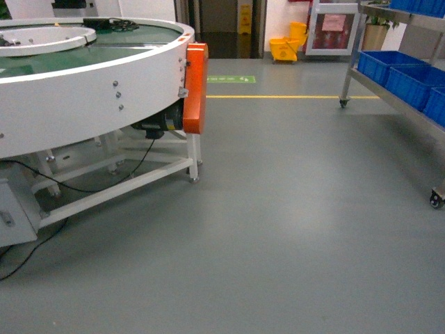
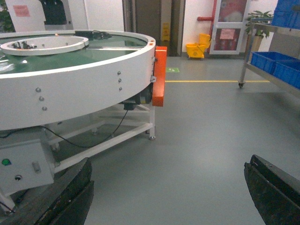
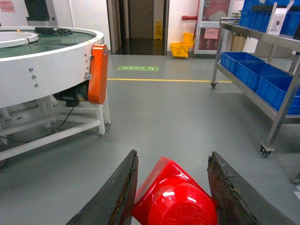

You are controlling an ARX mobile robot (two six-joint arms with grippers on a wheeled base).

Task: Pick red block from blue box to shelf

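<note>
Grey workshop floor (image 1: pixel 292 209), round white conveyor table (image 1: pixel 90 83) at left, shelf (image 3: pixel 262 61) with dark blue crates (image 3: pixel 255 70) at far right, right gripper (image 3: pixel 171 192) seemingly clamped on red block (image 3: pixel 176 197), left gripper (image 2: pixel 168 187) spread wide, holding nothing.

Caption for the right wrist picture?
Right gripper carrying the red block across the floor, shelf ahead.

Open grey floor (image 1: pixel 292 209) ahead of both grippers; round conveyor table (image 1: pixel 90 76) blocks the left side, shelf (image 1: pixel 389 90) with blue crates (image 1: pixel 407 80) blocks the right.
</note>
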